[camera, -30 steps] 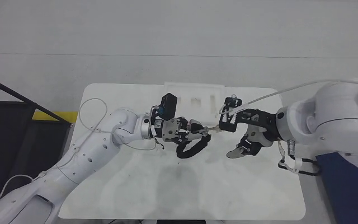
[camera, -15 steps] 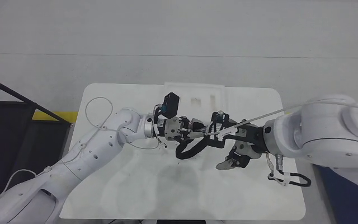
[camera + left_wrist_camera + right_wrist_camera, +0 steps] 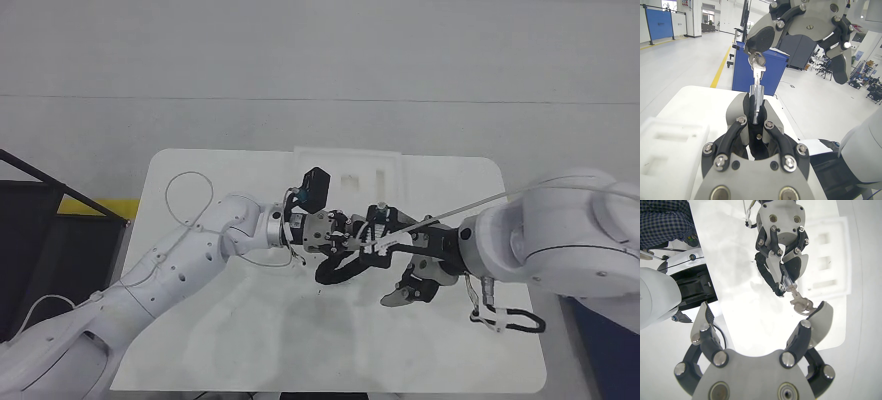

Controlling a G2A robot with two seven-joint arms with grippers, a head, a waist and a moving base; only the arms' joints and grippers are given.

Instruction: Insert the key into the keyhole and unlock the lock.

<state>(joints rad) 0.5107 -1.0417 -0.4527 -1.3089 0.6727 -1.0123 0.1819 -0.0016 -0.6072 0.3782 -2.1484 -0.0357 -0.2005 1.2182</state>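
Top view, left fingers (image 3: pixel 338 232): mine, reaching in from 8 o'clock and clamped on the lock (image 3: pixel 356 240) above mid-desk.
Top view, right fingers (image 3: pixel 402 293): mine, in from 3 o'clock, spread wide to either side of the key's end.
Top view, room: the foam tray (image 3: pixel 350 165) lies at 12 o'clock of the meeting point. Bare desk (image 3: pixel 450 345) runs from 4 to 8 o'clock, and the desk edges are well apart from both hands.
Left wrist view, lock (image 3: pixel 756 94): a chrome barrel pinched between my left fingers (image 3: pixel 734 108), keyhole end facing away from the wrist.
Left wrist view, key (image 3: pixel 758 65): its blade is sunk in the keyhole. The bow and a second key on the ring hang at one right pad (image 3: pixel 762 37). I cannot tell whether they touch.
Right wrist view, key (image 3: pixel 800 304): its bow sits just at the tip of one right finger (image 3: pixel 821 313). The other finger is well apart, so nothing is gripped.
Right wrist view, cable (image 3: pixel 766 273): a black loop hanging off the lock beside my left fingers (image 3: pixel 798 264), over open desk (image 3: pixel 745 247).
Progress: insertion looks done.
Remaining: close my right fingers on the bow, then turn it. The lock shows no sign of release yet.
Clearance: I judge there is ample room to rotate. The cable and the spare key are the nearest snags.
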